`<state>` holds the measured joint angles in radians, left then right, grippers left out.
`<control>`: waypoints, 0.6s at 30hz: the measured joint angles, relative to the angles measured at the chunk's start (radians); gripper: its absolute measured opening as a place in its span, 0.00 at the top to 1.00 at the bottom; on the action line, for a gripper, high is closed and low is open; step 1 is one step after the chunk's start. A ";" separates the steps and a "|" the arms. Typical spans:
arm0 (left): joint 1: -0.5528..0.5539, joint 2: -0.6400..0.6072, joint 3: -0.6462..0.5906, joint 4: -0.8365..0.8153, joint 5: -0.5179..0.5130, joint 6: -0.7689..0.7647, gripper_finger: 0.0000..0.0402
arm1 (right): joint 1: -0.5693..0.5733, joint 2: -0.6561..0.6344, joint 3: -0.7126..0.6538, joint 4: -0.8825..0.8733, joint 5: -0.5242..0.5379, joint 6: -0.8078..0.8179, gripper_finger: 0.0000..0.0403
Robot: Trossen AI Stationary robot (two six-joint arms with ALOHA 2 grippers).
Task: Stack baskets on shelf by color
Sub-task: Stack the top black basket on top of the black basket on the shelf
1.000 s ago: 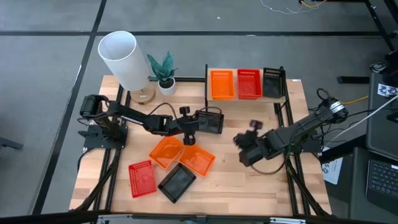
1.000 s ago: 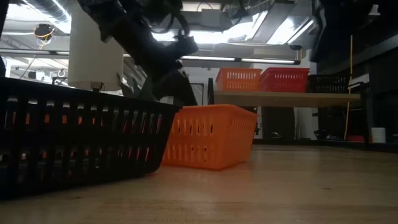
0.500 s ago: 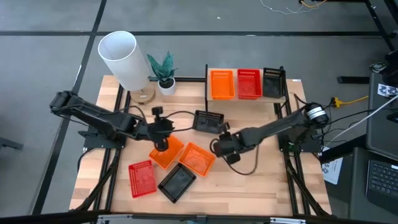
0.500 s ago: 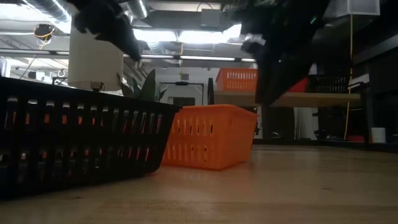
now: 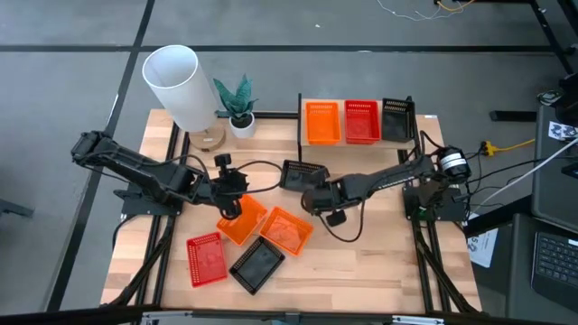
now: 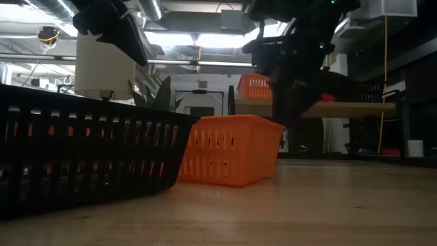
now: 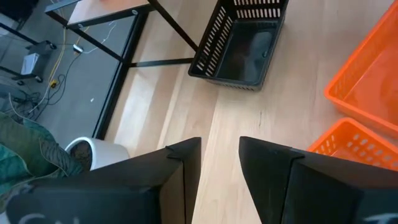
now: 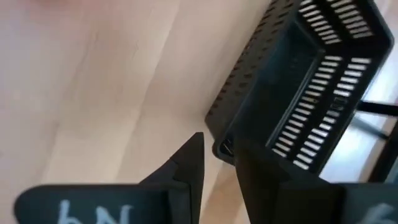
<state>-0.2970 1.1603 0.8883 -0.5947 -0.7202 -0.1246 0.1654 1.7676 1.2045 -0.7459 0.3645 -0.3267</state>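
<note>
Wooden worktop [image 5: 379, 262] carries the shelf [image 5: 361, 144] at its far edge, with one orange basket [image 5: 322, 123], one red basket [image 5: 361, 121] and one black basket [image 5: 397, 119] side by side on it.

Left fingers [image 7: 221, 163] stand narrowly apart and hold nothing. They hover over bare worktop; a second black basket [image 7: 242, 41] lies ahead of the tips, well apart, and two orange baskets [image 7: 370, 93] lie off to one side.

Right fingers [image 8: 217, 158] also stand narrowly apart. The rim of that same black basket [image 8: 305, 93] lies just beyond the tips; whether they touch it cannot be told. From above, the right fingers [image 5: 318, 197] sit just beside the basket's near corner.

On the worktop nearer the front lie a red basket [image 5: 206, 259] and a third black basket [image 5: 256, 265], both well apart from either set of fingers.

A white cylinder [image 5: 177, 83] and a small potted plant [image 5: 238, 106] stand at the far left corner.
</note>
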 joint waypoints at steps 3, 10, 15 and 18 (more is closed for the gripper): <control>0.000 0.000 0.000 0.000 0.000 0.000 0.75 | 0.000 0.000 0.000 -0.026 0.005 -0.110 0.78; 0.000 0.000 0.000 0.000 0.000 0.003 0.75 | -0.008 0.000 0.000 -0.052 0.045 -0.257 0.78; 0.000 0.001 -0.001 0.000 0.000 0.003 0.75 | -0.038 0.006 0.000 -0.051 0.045 -0.307 0.78; 0.000 0.001 -0.001 -0.001 0.000 0.003 0.75 | -0.056 0.023 0.000 -0.056 0.045 -0.310 0.78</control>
<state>-0.2970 1.1610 0.8875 -0.5952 -0.7201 -0.1215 0.1098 1.7907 1.2041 -0.8017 0.4099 -0.6367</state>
